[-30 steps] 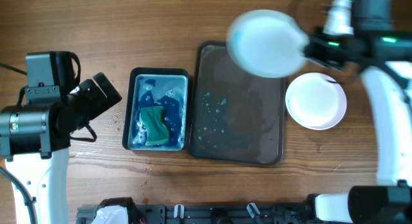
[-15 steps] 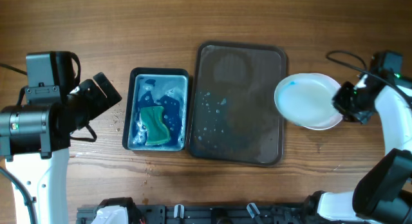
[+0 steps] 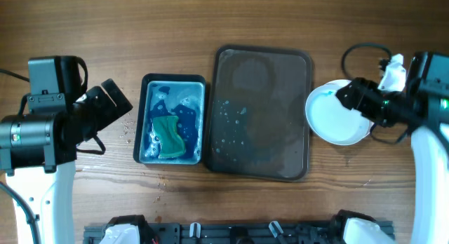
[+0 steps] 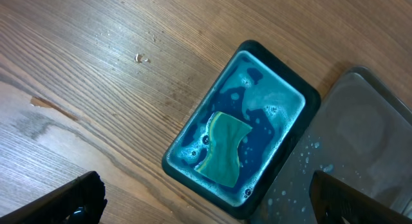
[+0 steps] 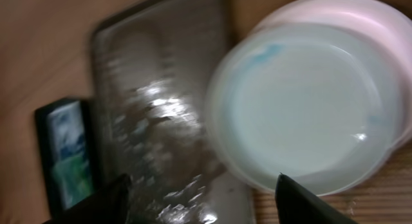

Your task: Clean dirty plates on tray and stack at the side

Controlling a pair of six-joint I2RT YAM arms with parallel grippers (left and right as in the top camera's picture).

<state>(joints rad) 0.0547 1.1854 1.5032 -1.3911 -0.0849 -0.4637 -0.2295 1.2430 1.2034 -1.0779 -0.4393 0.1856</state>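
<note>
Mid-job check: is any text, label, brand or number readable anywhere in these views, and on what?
No readable text in any view. The plates, tray, blue tub and sponge carry no print. The right wrist view is too blurred to tell.

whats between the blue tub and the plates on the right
The brown tray, wet and plate-free, sits between tub and plates; the overhead view shows it.

One tray (image 3: 263, 132), one blue tub (image 3: 173, 78) and one green sponge (image 3: 168, 135) are counted. Two stacked plates (image 5: 302, 108) get made out, more underneath can't be told.
</note>
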